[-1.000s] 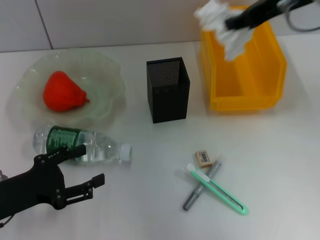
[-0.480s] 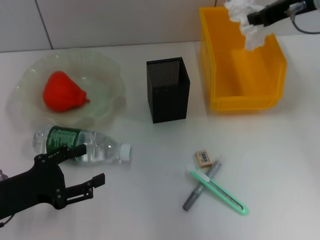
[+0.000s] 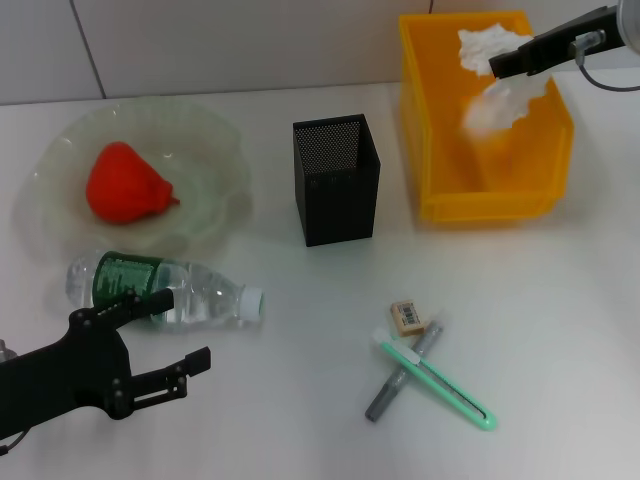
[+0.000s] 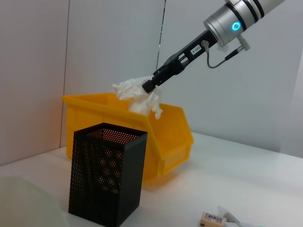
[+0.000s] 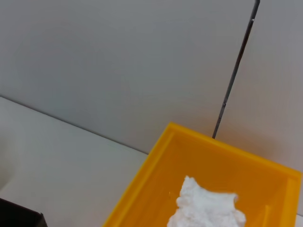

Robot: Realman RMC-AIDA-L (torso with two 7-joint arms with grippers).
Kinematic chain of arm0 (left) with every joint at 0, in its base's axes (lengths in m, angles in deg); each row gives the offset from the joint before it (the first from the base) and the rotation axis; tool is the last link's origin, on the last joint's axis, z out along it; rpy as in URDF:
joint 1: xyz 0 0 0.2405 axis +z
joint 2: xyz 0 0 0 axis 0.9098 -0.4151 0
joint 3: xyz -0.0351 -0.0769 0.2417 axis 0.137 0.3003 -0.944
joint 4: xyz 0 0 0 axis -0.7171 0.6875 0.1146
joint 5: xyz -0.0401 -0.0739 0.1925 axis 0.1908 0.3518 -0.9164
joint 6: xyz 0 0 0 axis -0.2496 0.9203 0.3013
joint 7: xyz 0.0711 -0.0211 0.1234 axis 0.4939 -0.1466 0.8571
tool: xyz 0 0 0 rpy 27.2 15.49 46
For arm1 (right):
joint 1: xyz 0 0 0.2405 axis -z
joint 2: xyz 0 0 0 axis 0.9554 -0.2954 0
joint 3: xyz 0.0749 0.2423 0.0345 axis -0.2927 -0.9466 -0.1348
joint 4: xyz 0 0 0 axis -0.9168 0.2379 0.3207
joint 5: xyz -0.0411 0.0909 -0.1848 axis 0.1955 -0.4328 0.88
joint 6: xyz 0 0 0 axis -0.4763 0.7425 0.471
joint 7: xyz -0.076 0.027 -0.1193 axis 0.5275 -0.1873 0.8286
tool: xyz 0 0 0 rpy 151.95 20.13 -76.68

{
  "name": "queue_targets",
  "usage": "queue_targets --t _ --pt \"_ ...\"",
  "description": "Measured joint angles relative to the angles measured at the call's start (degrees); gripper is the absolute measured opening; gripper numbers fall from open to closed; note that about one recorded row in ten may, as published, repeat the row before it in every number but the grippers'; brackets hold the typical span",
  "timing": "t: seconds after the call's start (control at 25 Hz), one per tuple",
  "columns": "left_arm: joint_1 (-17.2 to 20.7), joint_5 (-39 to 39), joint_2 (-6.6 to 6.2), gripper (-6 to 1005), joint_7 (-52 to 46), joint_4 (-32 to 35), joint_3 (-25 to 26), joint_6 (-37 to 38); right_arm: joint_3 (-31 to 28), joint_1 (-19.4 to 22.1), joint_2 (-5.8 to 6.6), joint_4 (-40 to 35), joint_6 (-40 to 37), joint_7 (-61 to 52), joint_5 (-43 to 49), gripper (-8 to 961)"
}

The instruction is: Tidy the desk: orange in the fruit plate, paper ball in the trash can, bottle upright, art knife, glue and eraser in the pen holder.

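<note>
Up in the upper right of the head frame, right claw (image 3: pixel 505 63) reaching in over the yellow trash can (image 3: pixel 440 190), closed on the top of the paper ball (image 3: pixel 495 85), white crumpled paper hanging from the tips down into the bin's mouth; same grip seen from the side in the left wrist frame, claw (image 4: pixel 147 87) pinching the paper ball (image 4: pixel 137 97) just above the can's rim (image 4: pixel 165 142). In the lower left of the head frame, left claw (image 3: pixel 185 370) low over the tabletop (image 3: pixel 300 420), fingers apart and holding nothing, just below the bottle (image 3: pixel 165 287) lying on its side, cap pointing right; above it, at the left edge, orange (image 3: pixel 125 182) resting in the fruit plate (image 3: pixel 215 150). At centre, pen holder (image 3: pixel 336 180) standing upright; lower right of centre, eraser (image 3: pixel 407 316) beside a crossed green knife (image 3: pixel 440 385) and grey stick (image 3: pixel 400 375).
</note>
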Motion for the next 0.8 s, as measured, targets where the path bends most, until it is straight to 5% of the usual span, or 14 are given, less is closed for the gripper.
queue_targets --t 0.6,0.8 --pt "0.08 0.00 0.00 858 0.00 -0.09 0.00 0.07 -0.68 1.49 -0.01 -6.11 -3.08 -0.60 -2.59 847" --pt "0.09 0.00 0.00 857 0.00 -0.08 0.00 0.09 -0.64 2.40 -0.04 -8.48 -4.24 -0.62 -4.89 847"
